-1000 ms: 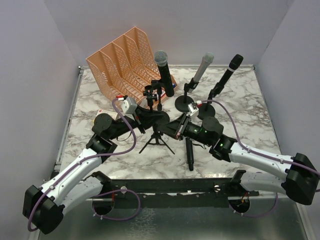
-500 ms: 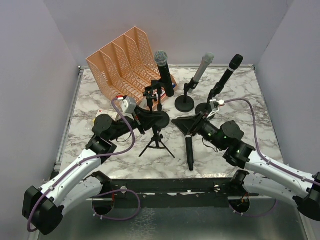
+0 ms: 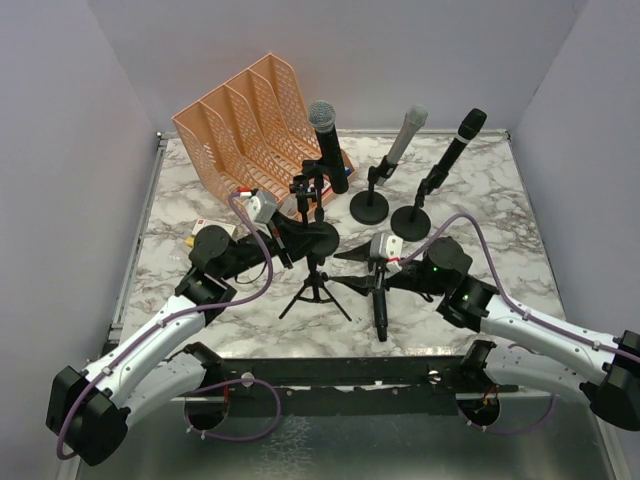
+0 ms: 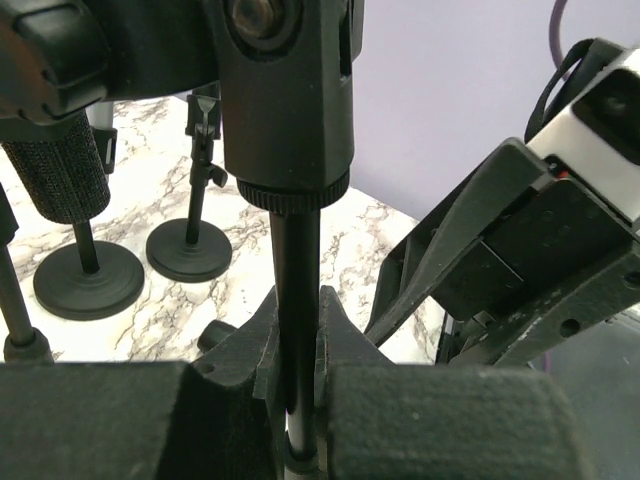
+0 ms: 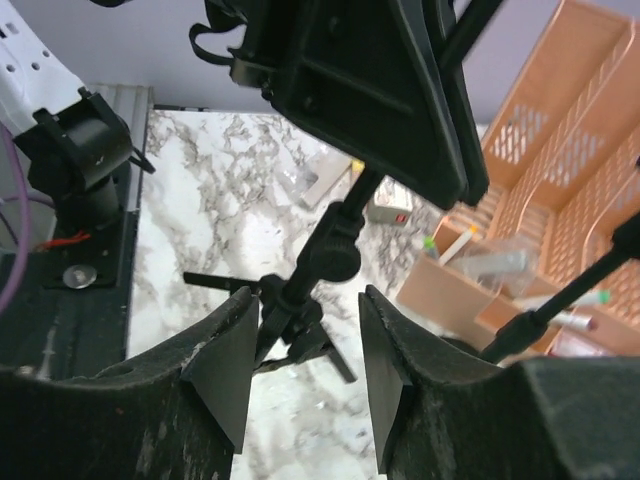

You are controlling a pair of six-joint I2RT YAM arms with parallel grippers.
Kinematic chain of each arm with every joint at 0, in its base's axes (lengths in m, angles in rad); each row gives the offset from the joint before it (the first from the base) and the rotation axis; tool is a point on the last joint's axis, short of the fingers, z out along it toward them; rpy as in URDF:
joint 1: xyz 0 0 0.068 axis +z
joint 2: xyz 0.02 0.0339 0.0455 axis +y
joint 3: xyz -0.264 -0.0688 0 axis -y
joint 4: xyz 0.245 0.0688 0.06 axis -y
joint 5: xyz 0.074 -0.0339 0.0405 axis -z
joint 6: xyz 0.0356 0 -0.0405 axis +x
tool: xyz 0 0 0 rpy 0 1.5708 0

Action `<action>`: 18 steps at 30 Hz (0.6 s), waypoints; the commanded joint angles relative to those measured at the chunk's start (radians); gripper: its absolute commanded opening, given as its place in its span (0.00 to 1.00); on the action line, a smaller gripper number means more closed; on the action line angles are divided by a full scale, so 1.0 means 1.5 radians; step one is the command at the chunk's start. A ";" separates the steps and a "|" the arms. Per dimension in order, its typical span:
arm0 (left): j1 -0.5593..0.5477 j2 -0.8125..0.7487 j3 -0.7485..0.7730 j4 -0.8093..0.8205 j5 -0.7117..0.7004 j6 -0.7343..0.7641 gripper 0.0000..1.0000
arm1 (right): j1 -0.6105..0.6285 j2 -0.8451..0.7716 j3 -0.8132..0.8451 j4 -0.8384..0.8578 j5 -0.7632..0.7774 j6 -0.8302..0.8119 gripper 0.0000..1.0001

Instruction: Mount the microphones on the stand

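Left arm (image 3: 160,335) extended forward, fingers (image 4: 240,350) pinched together, right arm (image 3: 540,325) angled leftward, fingers (image 5: 225,360) spread apart.

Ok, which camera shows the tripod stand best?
Top external: the tripod stand shows from its spread legs up to the clip. Left wrist shows only its pole, clamped in the left gripper; right wrist shows its hub and legs.

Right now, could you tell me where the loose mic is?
In the top view, the mic lies flat at front centre, just right of the tripod.
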 commanded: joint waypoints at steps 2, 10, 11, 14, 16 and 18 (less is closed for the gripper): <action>-0.003 -0.001 0.027 0.027 0.012 -0.011 0.00 | 0.013 0.034 0.050 -0.024 -0.060 -0.173 0.49; -0.003 0.000 0.025 0.027 0.025 -0.012 0.00 | 0.029 0.070 0.062 -0.021 -0.074 -0.216 0.49; -0.003 -0.001 0.024 0.027 0.027 -0.012 0.00 | 0.029 0.073 0.062 -0.016 -0.075 -0.216 0.50; -0.003 -0.003 0.022 0.027 0.036 -0.013 0.00 | 0.030 0.081 0.059 -0.006 -0.070 -0.219 0.49; -0.003 -0.003 0.023 0.027 0.046 -0.014 0.00 | 0.030 0.084 0.054 0.006 -0.062 -0.220 0.48; -0.003 -0.004 0.024 0.027 0.055 -0.016 0.00 | 0.030 0.086 0.049 0.019 -0.054 -0.221 0.49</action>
